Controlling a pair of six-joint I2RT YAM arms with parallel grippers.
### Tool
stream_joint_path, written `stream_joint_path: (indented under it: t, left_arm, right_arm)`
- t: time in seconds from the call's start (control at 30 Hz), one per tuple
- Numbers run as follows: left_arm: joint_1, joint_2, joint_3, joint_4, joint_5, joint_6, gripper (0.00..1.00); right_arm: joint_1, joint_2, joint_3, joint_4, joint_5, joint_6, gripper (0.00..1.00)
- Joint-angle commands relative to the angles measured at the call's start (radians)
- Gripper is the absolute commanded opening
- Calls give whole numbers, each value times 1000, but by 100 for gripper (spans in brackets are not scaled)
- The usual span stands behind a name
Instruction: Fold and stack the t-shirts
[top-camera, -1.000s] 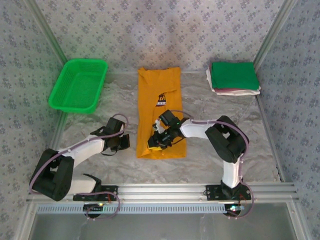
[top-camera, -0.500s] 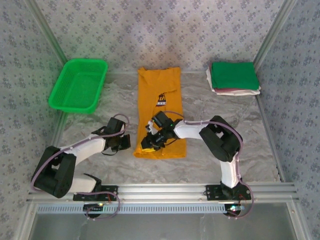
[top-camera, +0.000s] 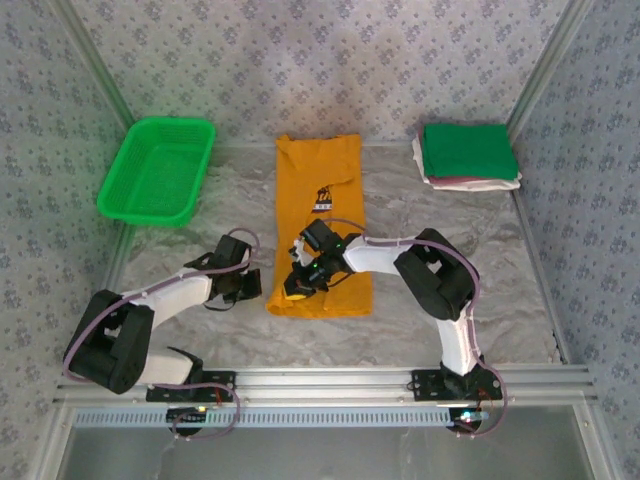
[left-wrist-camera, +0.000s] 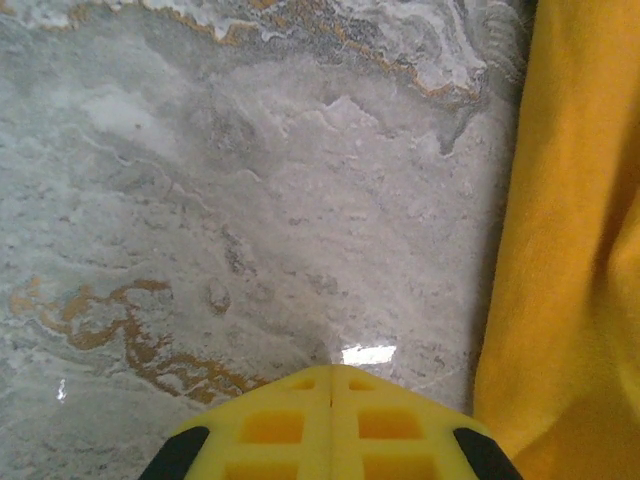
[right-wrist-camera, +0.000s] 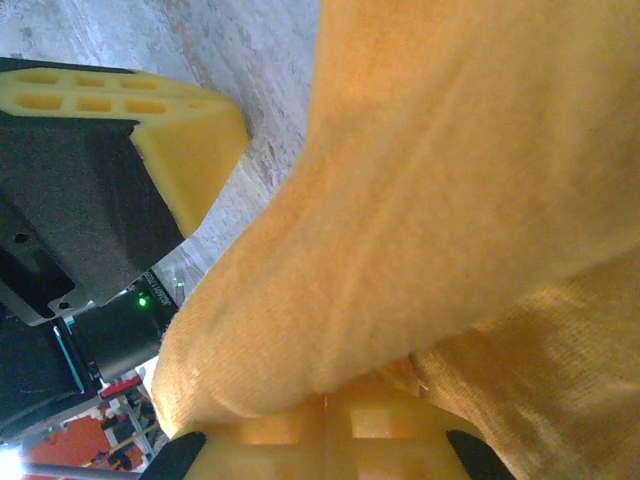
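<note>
Green basket (top-camera: 147, 214) far left; right claw (top-camera: 295, 288) pinched on orange tee (top-camera: 318, 180), left claw (left-wrist-camera: 331, 385) closed bare.

Robot lab test cell: a left arm (top-camera: 165, 295) and right arm (top-camera: 445, 285) bolted to an aluminium rail (top-camera: 330, 378) behind their yellow fingers (left-wrist-camera: 270, 430), a marble-patterned bench (top-camera: 510, 290) beneath them, patterned backdrop panels (top-camera: 330, 60) enclosing the far side.

The orange-yellow t-shirt (top-camera: 318, 190) lies lengthwise on the bench (top-camera: 500, 270), the right gripper (top-camera: 297, 285) at its near left corner. The left gripper (top-camera: 246, 286) sits just beside that corner.
</note>
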Motion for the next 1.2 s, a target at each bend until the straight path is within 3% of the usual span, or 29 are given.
stream_joint_path:
  t: [0.0, 0.87, 1.03, 1.17]
  left_arm:
    - [4, 4, 7, 17, 11, 18, 0]
    - [5, -33, 38, -35, -13, 29, 0]
    - [6, -20, 43, -32, -16, 31, 0]
    - [6, 7, 48, -23, -17, 37, 0]
  right_arm:
    - [-3, -13, 31, -47, 4, -16, 0]
    - [-55, -241, -98, -242, 95, -77, 0]
    - [-60, -276, -111, -345, 192, -125, 0]
    - [-62, -246, -155, -308, 226, -129, 0]
